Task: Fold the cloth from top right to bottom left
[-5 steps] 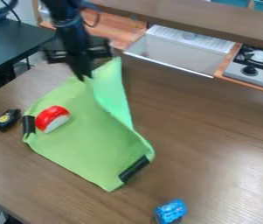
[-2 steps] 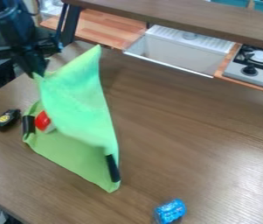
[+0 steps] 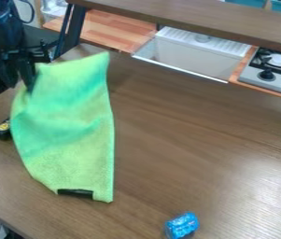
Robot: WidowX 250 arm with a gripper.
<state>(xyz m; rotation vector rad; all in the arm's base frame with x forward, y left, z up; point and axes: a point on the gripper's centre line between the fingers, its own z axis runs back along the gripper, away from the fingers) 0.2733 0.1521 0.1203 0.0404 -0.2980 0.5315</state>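
Over near the left edge of the frame, a little black thing (image 3: 1, 132) with a yellow spot sits on the brown table (image 3: 211, 144). Above it, in the upper left, the black robot arm (image 3: 0, 28) comes in, and its gripper (image 3: 19, 87) hangs down by the top left part of the green cloth (image 3: 67, 126). The gripper's two fingers are spread well apart, with a gap between them, and I see no cloth pinched in that gap. The right-hand one in the frame is over the edge of the cloth.

The cloth takes up a big part of the left half of the frame. It is tall and bumpy, with a pointy top right corner, and its left edge hides a bit of the little black thing. A black strip (image 3: 75, 193) is on its bottom edge.

Next, near the top, comes a flat wooden board (image 3: 114, 29) with stripes. Low down, right of the middle, a small shiny blue thing (image 3: 182, 226) sits on the table. A toy sink (image 3: 189, 56) is up high, right of the middle, and a toy stove (image 3: 270, 77) with black knobs is at the upper right.
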